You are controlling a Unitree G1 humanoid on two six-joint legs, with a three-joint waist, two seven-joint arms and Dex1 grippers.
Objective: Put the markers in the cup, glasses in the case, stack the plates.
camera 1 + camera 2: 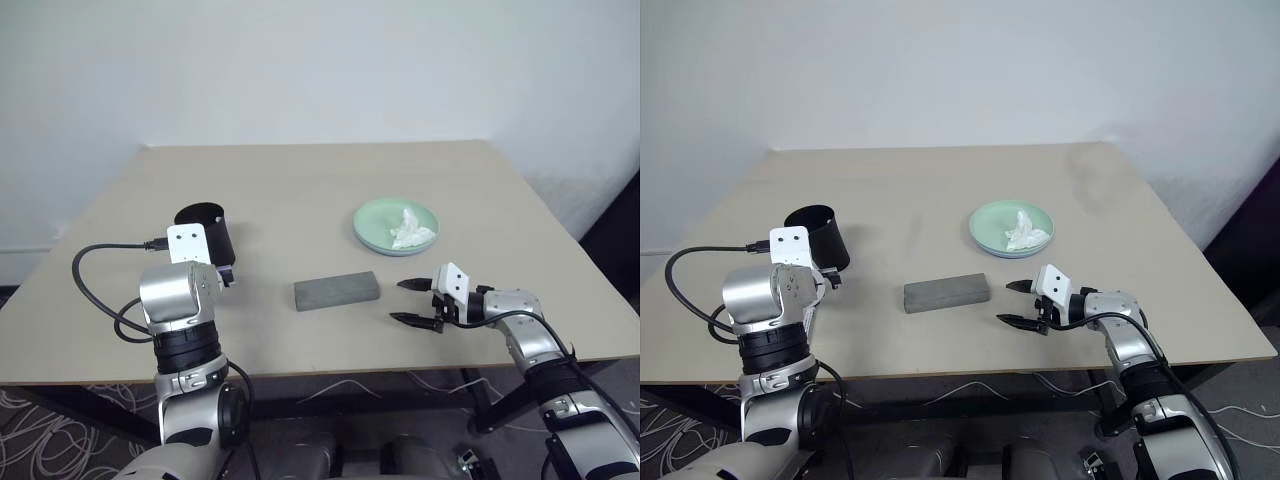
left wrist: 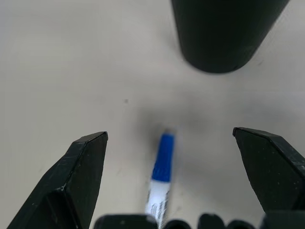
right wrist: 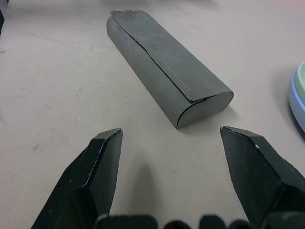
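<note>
My left gripper (image 2: 169, 136) is open and points down at the table just short of the black cup (image 2: 224, 33). A marker (image 2: 162, 164) with a white barrel and a blue cap lies between its fingers, touching neither, cap towards the cup. In the eye views my left wrist hides part of the cup (image 1: 200, 222). The grey case (image 1: 336, 290) lies shut at the table's middle. My right gripper (image 1: 397, 302) is open and empty just right of the case, pointing at it. The mint green plate (image 1: 375, 222) sits behind; its edge (image 3: 298, 95) looks light blue underneath. The glasses are out of view.
A crumpled white tissue (image 1: 412, 230) lies on the green plate. A black cable (image 1: 95, 290) loops from my left wrist over the table's left front. The table's front edge (image 1: 330, 368) runs close under both grippers.
</note>
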